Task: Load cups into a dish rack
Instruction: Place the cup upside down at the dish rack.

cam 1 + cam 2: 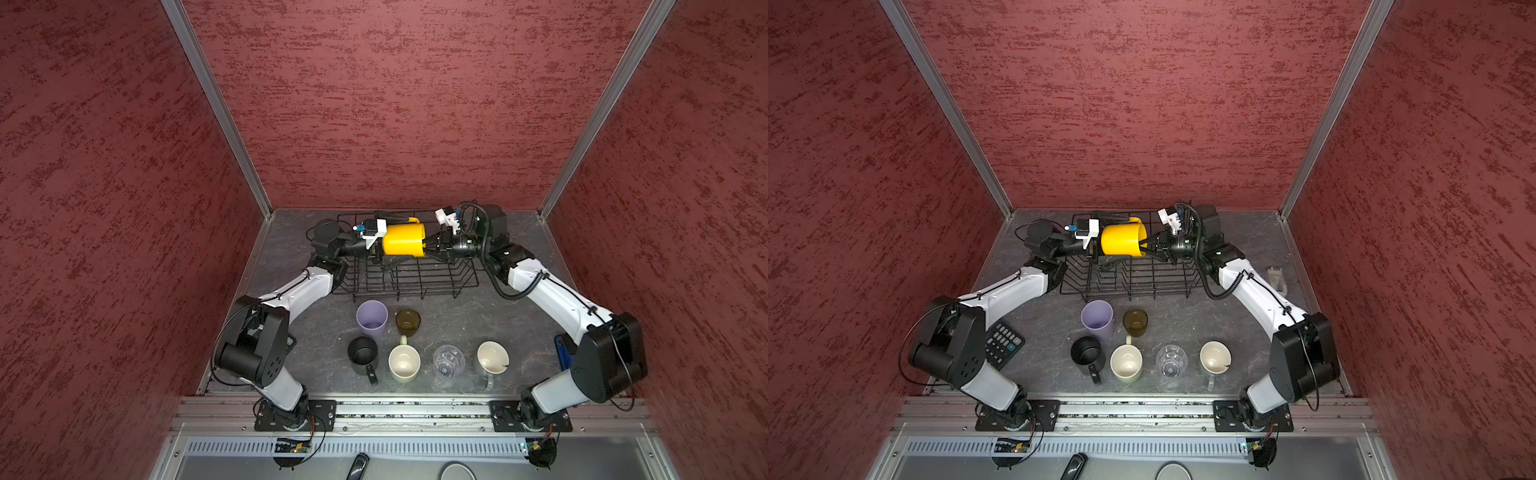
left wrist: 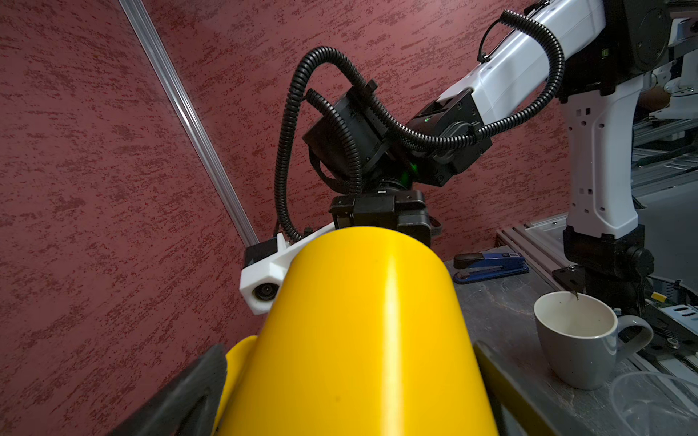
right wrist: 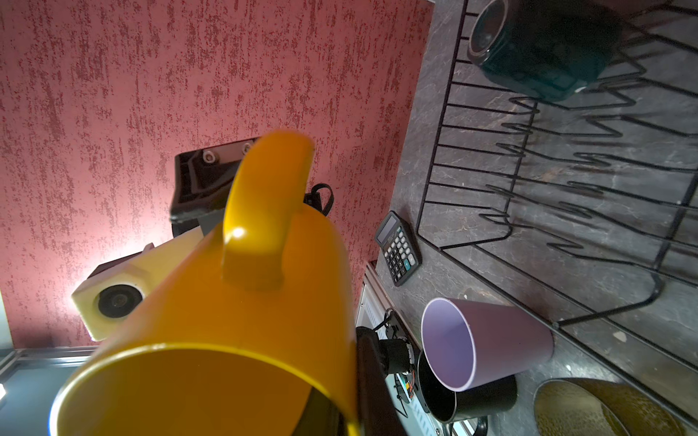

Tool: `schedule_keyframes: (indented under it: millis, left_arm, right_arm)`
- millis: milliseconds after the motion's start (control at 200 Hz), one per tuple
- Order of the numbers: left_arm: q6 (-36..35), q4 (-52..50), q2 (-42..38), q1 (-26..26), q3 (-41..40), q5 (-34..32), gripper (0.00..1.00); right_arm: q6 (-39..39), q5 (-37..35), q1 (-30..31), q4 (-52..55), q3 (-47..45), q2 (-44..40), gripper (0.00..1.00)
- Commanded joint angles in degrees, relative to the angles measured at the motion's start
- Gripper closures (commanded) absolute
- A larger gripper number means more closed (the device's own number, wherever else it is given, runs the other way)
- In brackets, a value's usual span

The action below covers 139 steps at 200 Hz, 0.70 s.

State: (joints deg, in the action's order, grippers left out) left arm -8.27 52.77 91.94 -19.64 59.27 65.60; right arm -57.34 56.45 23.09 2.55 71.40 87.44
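Nearest, the lilac tumbler and five more cups wait upright on the table. Beyond them, over the dish rack, the yellow mug hangs sideways, its rim pinched by the clenched right gripper. That thin hold could slip and drop it, since the left gripper stands spread around its base, seemingly not squeezing.

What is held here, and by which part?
The yellow mug, on its side over the rack: the right pincer pinches its rim. The left pincer stands open around its base.
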Motion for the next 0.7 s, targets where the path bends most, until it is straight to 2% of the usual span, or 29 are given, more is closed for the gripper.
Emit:
schedule_keyframes:
  millis: [0, 536, 691]
  left_arm:
    - [1.15, -0.48, 1.57, -0.58, 0.94, -0.70, 0.00]
    - [1.25, 1.25, 0.83, -0.33, -1.02, -0.06, 0.00]
    - [4.16, 5.50, 0.71, 0.50, -2.48, 0.51, 0.00]
  right_arm:
    - [-0.70, 4.20, 1.51, -7.80, 0.94, -0.95, 1.00]
    - [-1.74, 4.42, 1.48, -8.87, 0.94, -2.44, 1.00]
    - [-1.68, 4.29, 1.34, -8.65, 1.11, -2.87, 1.00]
